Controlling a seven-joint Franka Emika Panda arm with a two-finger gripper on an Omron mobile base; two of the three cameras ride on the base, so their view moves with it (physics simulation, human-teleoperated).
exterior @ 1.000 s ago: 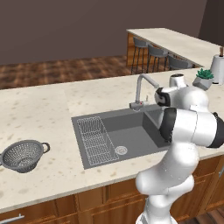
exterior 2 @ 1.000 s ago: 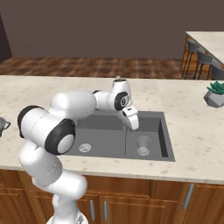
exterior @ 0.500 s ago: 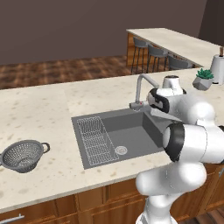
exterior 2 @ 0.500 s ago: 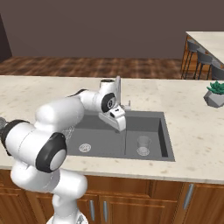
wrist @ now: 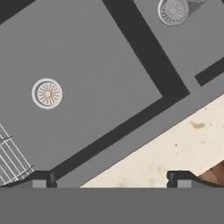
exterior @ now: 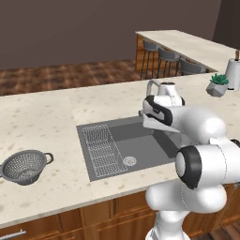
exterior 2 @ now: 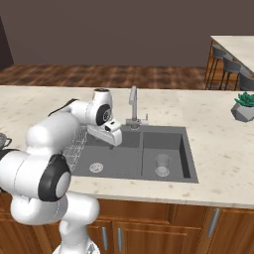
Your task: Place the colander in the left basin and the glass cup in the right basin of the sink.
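Right base view: glass cup [exterior 2: 162,164] stands in the right basin [exterior 2: 177,144], that half done. Gripper [exterior 2: 113,140], fingers apart and empty, hangs over the left basin [exterior 2: 124,154]. Colander [exterior: 25,165] sits on the counter [exterior: 42,122], next pickup.

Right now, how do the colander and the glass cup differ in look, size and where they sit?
The colander is grey perforated metal with loop handles; the glass cup is clear and handleless. The colander is much wider than the cup. The colander rests on the counter, while the cup stands in the right basin. Both sit upright.
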